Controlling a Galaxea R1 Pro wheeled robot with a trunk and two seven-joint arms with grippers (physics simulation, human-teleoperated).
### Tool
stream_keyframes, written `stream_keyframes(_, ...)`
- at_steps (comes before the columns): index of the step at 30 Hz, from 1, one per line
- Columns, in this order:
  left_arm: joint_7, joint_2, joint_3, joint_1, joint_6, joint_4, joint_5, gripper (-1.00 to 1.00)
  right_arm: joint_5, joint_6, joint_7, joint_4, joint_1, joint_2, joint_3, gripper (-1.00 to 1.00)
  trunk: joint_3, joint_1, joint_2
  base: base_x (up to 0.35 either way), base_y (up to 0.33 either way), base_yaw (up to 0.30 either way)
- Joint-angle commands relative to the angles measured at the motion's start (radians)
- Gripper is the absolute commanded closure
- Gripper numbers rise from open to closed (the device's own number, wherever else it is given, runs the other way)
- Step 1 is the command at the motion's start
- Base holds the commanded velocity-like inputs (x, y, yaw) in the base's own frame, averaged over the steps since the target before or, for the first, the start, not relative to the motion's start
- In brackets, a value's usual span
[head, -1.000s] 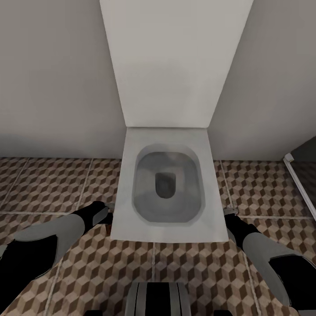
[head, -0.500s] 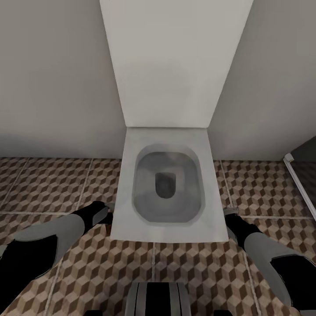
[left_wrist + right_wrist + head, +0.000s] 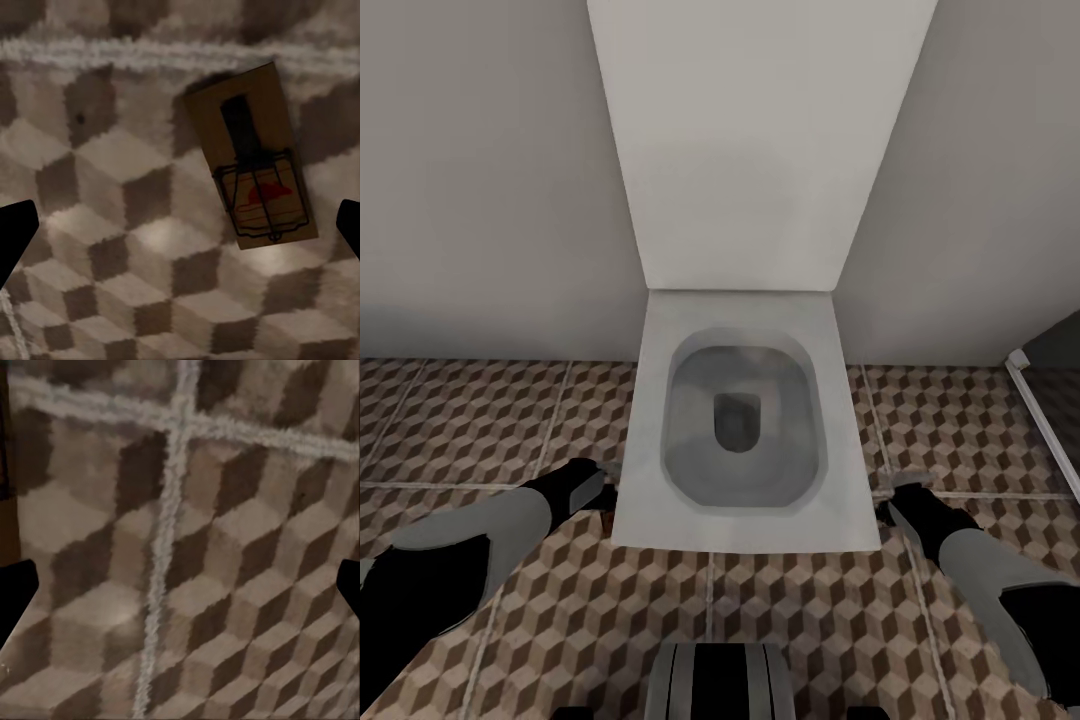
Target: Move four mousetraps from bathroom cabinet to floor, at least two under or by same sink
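Mousetrap point(image 3: 251, 157) flat on bathroom floor point(image 3: 112, 225); red mark, no legible writing.

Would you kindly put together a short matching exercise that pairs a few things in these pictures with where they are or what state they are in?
Things:
1. flat brown mousetrap with a thin wire frame
2. white square toilet
3. left gripper
4. cube-patterned tiled bathroom floor

Places or states:
A. stands against the wall between the two arms
B. lies flat on a tile, held by nothing
C. fingers apart
D. crossed by pale grout lines

Pairs: 1-B, 2-A, 3-C, 4-D
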Motion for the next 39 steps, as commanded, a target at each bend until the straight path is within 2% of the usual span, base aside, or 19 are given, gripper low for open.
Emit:
stream_keyframes(1, 0.009, 0.002, -0.005, -0.001, 0.001, -0.004, 0.010, -1.00, 0.000, 0.008, -0.005, -0.009, 0.000, -0.014, 0.004, -1.00, -0.001, 0.000, 0.000, 0.000, 0.000, 0.000)
stream_keyframes(6, 0.009, 0.004, 0.005, -0.001, 0.001, -0.004, 0.010, -1.00, -0.001, 0.009, -0.012, -0.027, -0.002, -0.050, 0.002, -1.00, -0.001, 0.000, 0.000, 0.000, 0.000, 0.000)
stream_keyframes(23, 0.008, 0.014, 0.042, -0.001, 0.001, -0.003, 0.010, -1.00, -0.006, 0.010, -0.007, -0.066, -0.010, -0.130, -0.001, -1.00, -0.001, 0.000, 0.000, 0.000, 0.000, 0.000)
stream_keyframes(29, 0.005, 0.030, 0.068, -0.001, 0.003, -0.004, 0.010, -1.00, -0.009, 0.010, -0.001, -0.094, -0.010, -0.147, -0.005, -1.00, -0.001, 0.000, 0.000, 0.000, 0.000, 0.000)
stream_keyframes(39, 0.000, 0.042, 0.142, -0.001, 0.005, -0.007, 0.010, -1.00, -0.014, 0.010, 0.026, -0.134, -0.011, -0.165, -0.025, -1.00, -0.001, 0.000, 0.000, 0.000, 0.000, 0.000)
